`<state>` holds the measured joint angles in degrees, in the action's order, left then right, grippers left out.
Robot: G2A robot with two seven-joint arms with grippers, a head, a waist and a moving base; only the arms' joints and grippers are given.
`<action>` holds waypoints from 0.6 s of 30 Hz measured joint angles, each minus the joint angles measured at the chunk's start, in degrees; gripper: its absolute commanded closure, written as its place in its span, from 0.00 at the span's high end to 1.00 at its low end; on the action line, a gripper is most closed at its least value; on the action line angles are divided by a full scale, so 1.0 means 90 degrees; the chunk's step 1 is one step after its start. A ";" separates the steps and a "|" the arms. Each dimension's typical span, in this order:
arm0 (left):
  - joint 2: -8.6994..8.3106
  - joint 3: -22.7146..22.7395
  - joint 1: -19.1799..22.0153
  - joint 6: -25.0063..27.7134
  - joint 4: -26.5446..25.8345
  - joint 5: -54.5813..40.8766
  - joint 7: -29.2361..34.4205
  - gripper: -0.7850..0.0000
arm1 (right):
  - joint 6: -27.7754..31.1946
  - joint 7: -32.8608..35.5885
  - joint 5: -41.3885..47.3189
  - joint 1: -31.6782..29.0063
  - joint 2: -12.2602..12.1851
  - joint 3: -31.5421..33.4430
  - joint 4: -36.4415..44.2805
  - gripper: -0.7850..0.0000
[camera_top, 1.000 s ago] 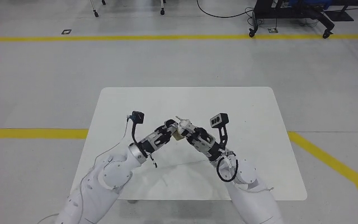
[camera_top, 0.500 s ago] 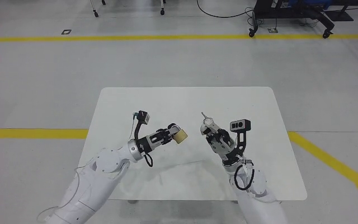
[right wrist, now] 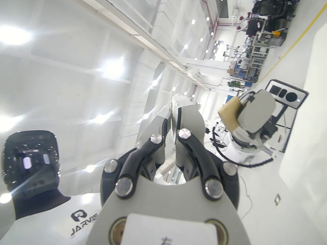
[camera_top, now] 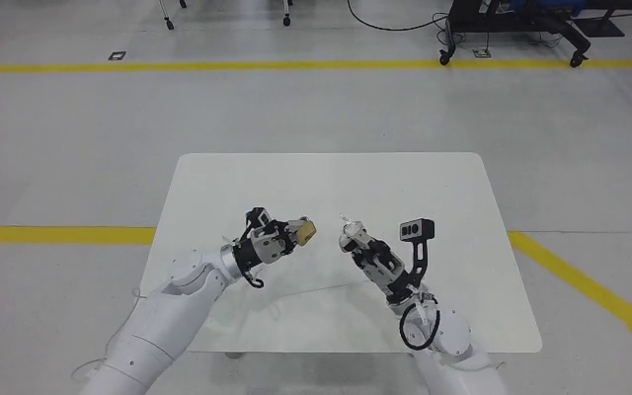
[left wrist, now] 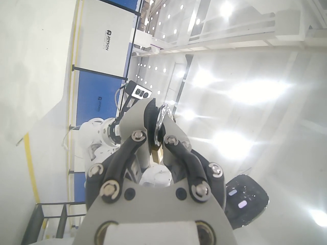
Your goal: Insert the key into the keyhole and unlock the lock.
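Two grippers are hovering above the middle of the white table [camera_top: 434, 188], facing each other with a gap between them. The left gripper [camera_top: 293, 234] is clamping its jaws narrowly on the lock [camera_top: 307, 230], a small brass padlock. In the top view the brass body is sticking out past the fingertips, toward the right gripper [camera_top: 352, 238]. In the left wrist view the silver shackle is showing between the fingers, and a sliver of brass is showing in the gap between them.

The right gripper is gripping the key [camera_top: 345, 221], its jaws almost closed on the flat metal. The key's tip is poking out beyond the fingertips, pointing away from the robot and slightly toward its left. The key and lock are sitting near each other but apart, with a strip of bare table showing between them. In the right wrist view the lock is sitting off to one side of the key, not in line with it.
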<state>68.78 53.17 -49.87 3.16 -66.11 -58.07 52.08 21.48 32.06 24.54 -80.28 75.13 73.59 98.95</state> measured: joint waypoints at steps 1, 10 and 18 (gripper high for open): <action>0.0032 -0.0026 0.0083 0.0011 0.0146 0.0029 -0.0060 0.00 | -0.0135 -0.0118 -0.0396 -0.0062 -0.0018 0.0025 0.0103 0.00; 0.0236 -0.0152 0.0346 0.0383 0.0756 0.0155 -0.0285 0.00 | -0.0388 -0.1331 -0.2633 -0.0383 -0.0009 -0.0332 0.0602 0.00; 0.0328 -0.0091 0.0319 0.0744 0.0813 0.0264 -0.0293 0.00 | -0.1042 -0.2083 -0.3740 -0.0303 0.0046 -0.0701 0.0562 0.00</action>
<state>71.73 52.34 -47.00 9.86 -58.78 -55.70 49.44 12.09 13.32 -9.12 -83.01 75.54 67.28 104.00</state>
